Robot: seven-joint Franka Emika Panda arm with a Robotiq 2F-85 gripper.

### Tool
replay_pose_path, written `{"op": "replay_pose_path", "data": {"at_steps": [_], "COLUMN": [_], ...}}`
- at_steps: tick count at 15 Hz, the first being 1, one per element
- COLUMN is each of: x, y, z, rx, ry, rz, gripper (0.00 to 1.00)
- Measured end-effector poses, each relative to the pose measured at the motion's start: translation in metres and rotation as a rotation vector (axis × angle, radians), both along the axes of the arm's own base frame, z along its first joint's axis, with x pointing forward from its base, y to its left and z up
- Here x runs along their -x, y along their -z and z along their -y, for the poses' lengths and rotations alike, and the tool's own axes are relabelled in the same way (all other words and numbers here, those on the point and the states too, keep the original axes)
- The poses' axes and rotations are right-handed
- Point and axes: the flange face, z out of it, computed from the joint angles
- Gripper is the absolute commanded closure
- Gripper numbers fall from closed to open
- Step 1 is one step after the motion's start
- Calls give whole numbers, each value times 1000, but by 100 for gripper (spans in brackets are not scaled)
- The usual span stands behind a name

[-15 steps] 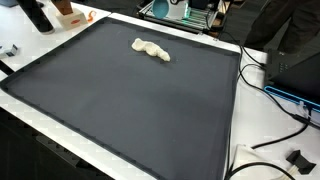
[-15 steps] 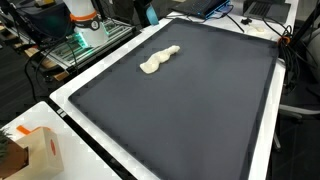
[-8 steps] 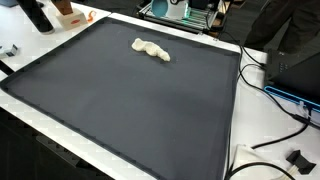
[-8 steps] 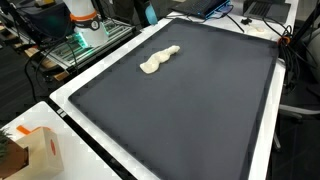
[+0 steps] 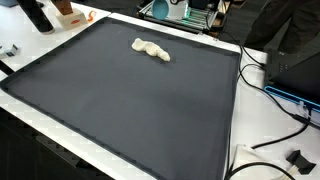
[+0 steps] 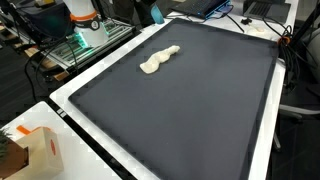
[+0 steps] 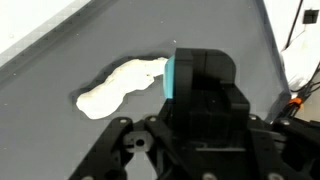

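Wide white table (image 6: 72,104), nearly all covered by a flat, matte charcoal mat (image 5: 130,105); smooth, faintly rubbery look. On the mat, close to one edge in both exterior views, lies a small cream-white lump of soft dough (image 5: 151,48), elongated, crumpled and lobed. In the wrist view the lump (image 7: 118,86) sits on the mat beside my black housing and the teal scoop I hold, apart from both. Jaws: tips out of frame, so I cannot tell how far open; the teal scoop is held in them. Judgement: early stage. I am near it, with no contact made and all handling yet to do.
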Motion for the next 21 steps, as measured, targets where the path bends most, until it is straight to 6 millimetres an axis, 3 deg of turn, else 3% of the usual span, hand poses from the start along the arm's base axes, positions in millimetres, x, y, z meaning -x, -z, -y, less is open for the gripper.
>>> {"op": "replay_pose_path", "data": {"at_steps": [5, 10, 21], "x": [1, 3, -6], "y": [37, 76, 172], "z": [29, 36, 53], "rx": [-195, -365, -477], "ry": [-138, -263, -141], "rz": [115, 223, 175], "gripper": [75, 75, 75]}}
